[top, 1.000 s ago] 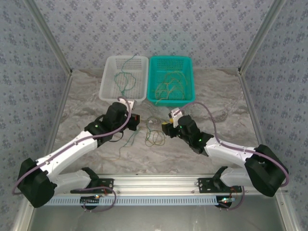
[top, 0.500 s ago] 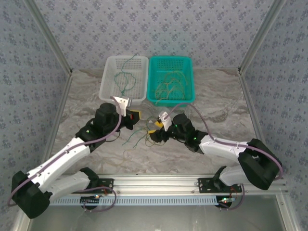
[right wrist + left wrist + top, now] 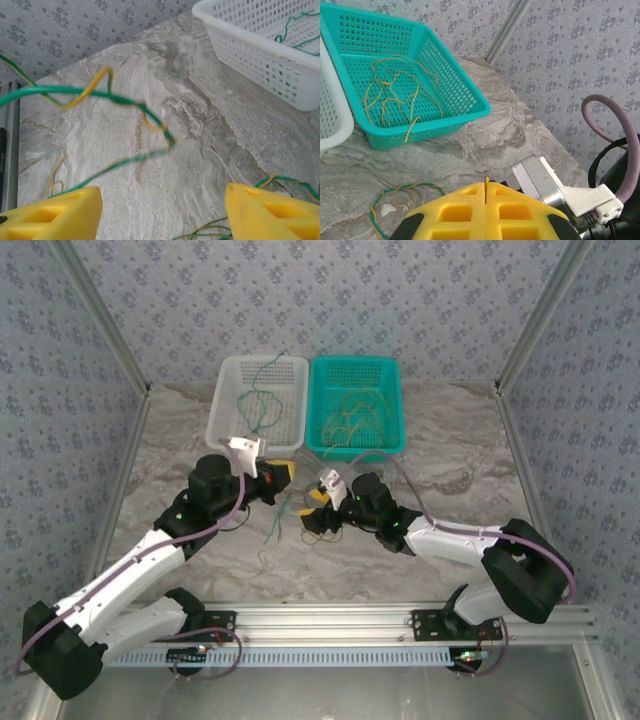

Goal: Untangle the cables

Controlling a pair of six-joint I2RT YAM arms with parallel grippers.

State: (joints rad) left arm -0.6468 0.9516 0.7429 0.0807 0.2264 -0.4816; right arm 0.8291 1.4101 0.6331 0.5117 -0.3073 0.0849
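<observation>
1. Arm bases: both are bolted to a rail along the lower edge of the top view. The arms reach up-frame over the marbled grey worktop (image 3: 450, 460) and converge at centre.
2. Loose cables (image 3: 272, 528): thin green and yellow-tan strands lie on the worktop at centre frame, just below and between the two grippers. One green strand trails down-left from beside the left gripper. In the right wrist view a green strand twisted with a yellow one crosses from upper left to centre. It is blurred and lifted off the surface.
3. Left gripper (image 3: 283, 476): the yellow fingers (image 3: 520, 215) are pressed together with no gap at the seam. Whether a strand is pinched there cannot be told.
4. Right gripper (image 3: 162, 197): the yellow fingers sit at the lower left and lower right corners of the right wrist view, wide apart and clamping nothing. The twisted strand hangs in the gap.
5. White basket (image 3: 290, 390): upper centre-left of the top view, at the far side of the worktop. It holds green cables (image 3: 255, 405) in loose loops.
6. Teal basket (image 3: 385, 390): upper centre, side by side with the white one. It holds yellow-tan cables (image 3: 345, 422) in a curled heap.
</observation>
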